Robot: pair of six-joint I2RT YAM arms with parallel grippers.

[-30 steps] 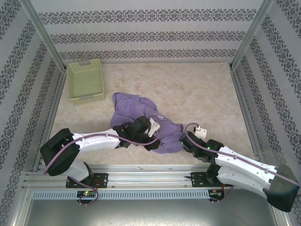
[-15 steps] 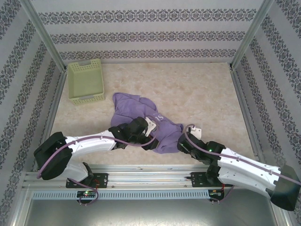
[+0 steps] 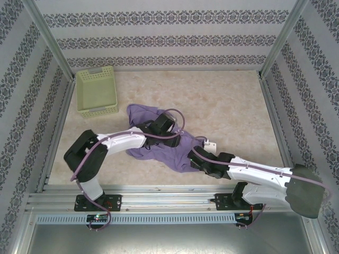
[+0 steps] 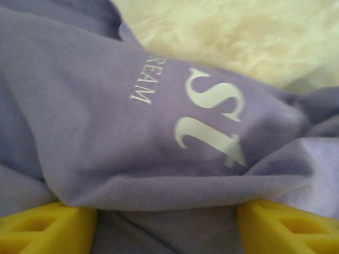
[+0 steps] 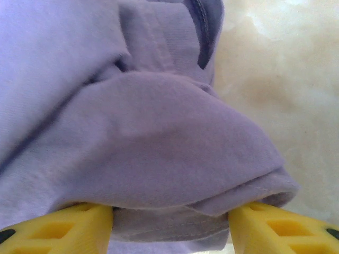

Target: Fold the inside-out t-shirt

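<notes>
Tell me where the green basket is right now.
In the top view the basket stands at the far left corner of the table, apart from the t-shirt crumpled nearer and to its right.

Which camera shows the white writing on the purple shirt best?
The left wrist view: the white lettering is large and readable, "ST" and "REAM". From above, the crumpled t-shirt is too small to read. The right wrist view gives plain purple folds.

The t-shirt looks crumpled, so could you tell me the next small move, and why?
Probably close both: the left gripper and right gripper stand open with folds of the t-shirt between their fingers, so gripping would let them lift and spread it.
</notes>
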